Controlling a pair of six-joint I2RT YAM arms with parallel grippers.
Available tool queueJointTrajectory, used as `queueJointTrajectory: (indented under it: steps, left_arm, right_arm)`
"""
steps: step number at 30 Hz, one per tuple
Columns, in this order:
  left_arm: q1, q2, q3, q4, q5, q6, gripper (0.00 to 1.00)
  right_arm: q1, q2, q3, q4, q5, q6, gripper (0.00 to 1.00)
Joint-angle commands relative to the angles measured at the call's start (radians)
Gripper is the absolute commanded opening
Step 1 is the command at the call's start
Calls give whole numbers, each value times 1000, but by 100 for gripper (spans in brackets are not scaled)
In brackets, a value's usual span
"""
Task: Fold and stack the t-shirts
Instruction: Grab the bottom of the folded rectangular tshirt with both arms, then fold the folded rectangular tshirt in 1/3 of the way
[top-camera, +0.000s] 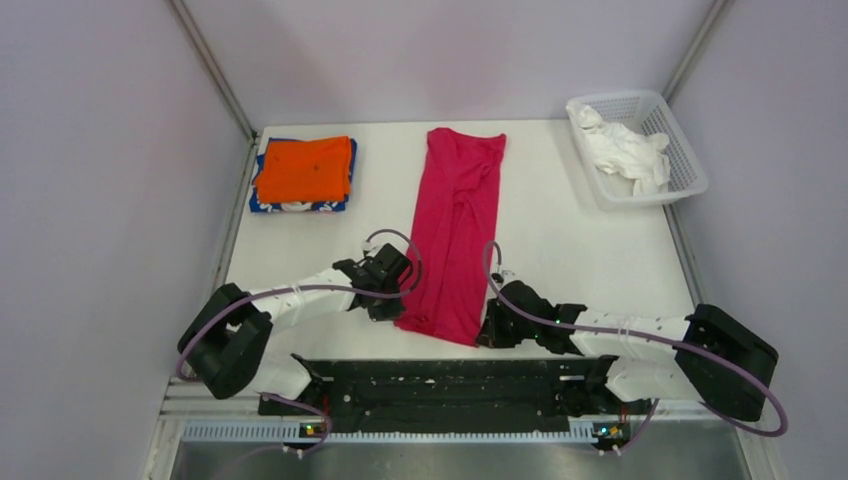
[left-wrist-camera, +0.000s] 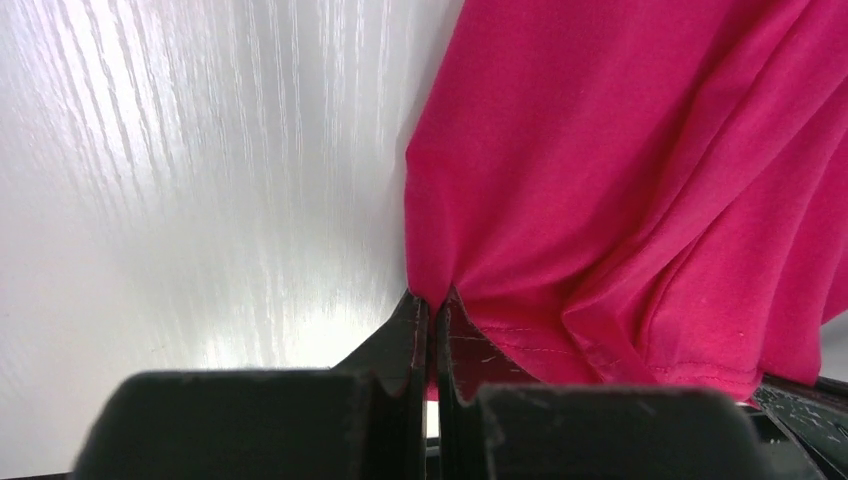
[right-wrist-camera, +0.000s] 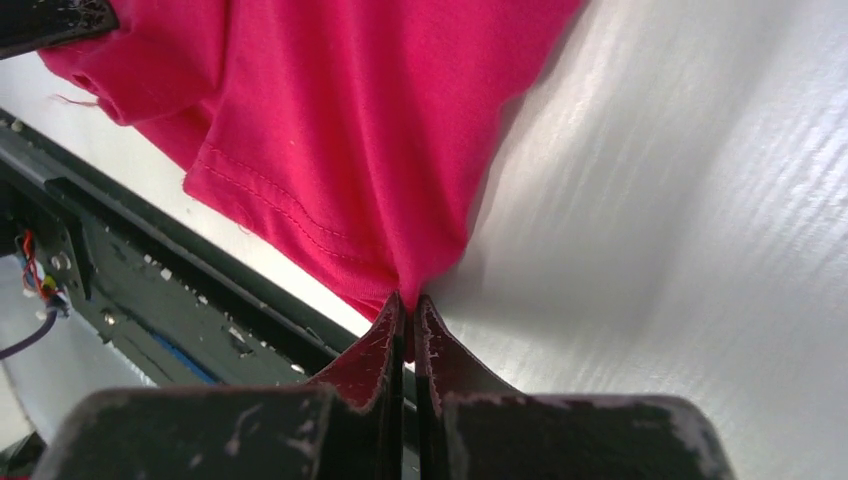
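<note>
A magenta-red t-shirt (top-camera: 455, 225) lies folded into a long strip down the middle of the table, its hem toward the arms. My left gripper (top-camera: 392, 308) is shut on the hem's left corner; in the left wrist view the cloth (left-wrist-camera: 620, 170) bunches into the closed gripper (left-wrist-camera: 432, 300). My right gripper (top-camera: 490, 328) is shut on the hem's right corner, and the right wrist view shows the fabric (right-wrist-camera: 340, 120) pinched at the closed gripper (right-wrist-camera: 408, 300). At the back left, a folded orange t-shirt (top-camera: 304, 168) rests on a folded blue t-shirt (top-camera: 300, 207) with white marks.
A white mesh basket (top-camera: 683, 150) holding white cloth (top-camera: 625, 148) stands at the back right corner. The black rail (top-camera: 440, 385) with both arm bases runs along the near table edge. Walls close in the left, back and right sides.
</note>
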Motion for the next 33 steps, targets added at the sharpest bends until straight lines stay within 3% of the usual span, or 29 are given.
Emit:
queueJointTrajectory:
  steps: [1,8,12,15,20,33]
  left_arm:
    - [-37,-29,-65,-69,20,-13,0]
    - [-66,-215,-57,-108,8,-72,0]
    - [-65,-221,11,-102,5,-46,0]
    - [-62,-170,103,-105,-51,-25,0]
    - [-14,-47,290,-97,-130,35,0]
    - [166,342,719,-87,-83,207,0]
  right_arm:
    - [28,1,-19,31,-62,-12,0]
    - [52,-57,33,-43,-53,-17,0]
    - [51,-128,97,-127,17,-43,0]
    - [25,-131,151,-157,42,-74,0]
    - [-118,-90,216,-116,42,-127,0]
    - [-431,167,461,-13,19,-299,0]
